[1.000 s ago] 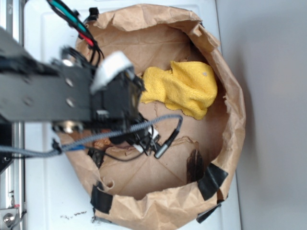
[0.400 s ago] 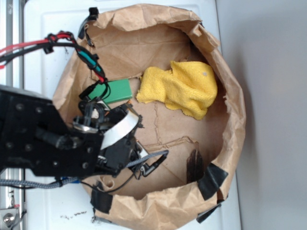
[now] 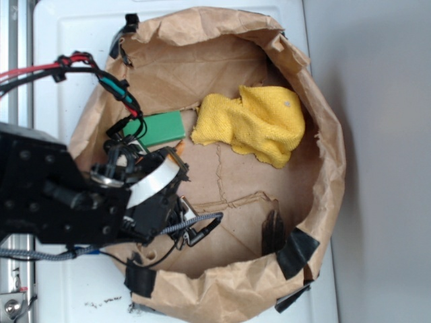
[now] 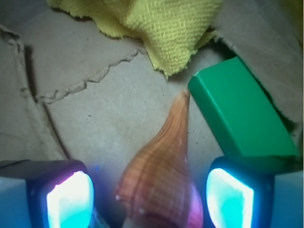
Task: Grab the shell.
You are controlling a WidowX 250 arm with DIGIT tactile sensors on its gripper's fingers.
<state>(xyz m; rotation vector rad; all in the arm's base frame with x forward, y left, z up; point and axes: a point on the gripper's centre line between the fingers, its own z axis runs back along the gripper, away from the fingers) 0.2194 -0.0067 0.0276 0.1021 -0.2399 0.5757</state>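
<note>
The shell (image 4: 161, 175), orange-tan with pale stripes, lies on the brown paper between my two fingers, its pointed tail aimed away toward the yellow cloth. My gripper (image 4: 149, 197) is open, with a glowing pad on each side of the shell's wide end; a gap shows on the left and a narrow one on the right. In the exterior view only the shell's orange tip (image 3: 180, 144) peeks out past the gripper (image 3: 163, 169), just below the green block (image 3: 158, 128).
The green block (image 4: 240, 114) lies right of the shell, close to my right finger (image 4: 230, 197). A fuzzy yellow cloth (image 3: 252, 124) sits further in. Everything rests in a crumpled paper bag with raised walls (image 3: 323, 134), taped at its edges.
The arm came down from over the green block to the bag's lower left, uncovering the block. Since 0.4 s ago it has shifted only slightly, and the shell's tip now shows.
</note>
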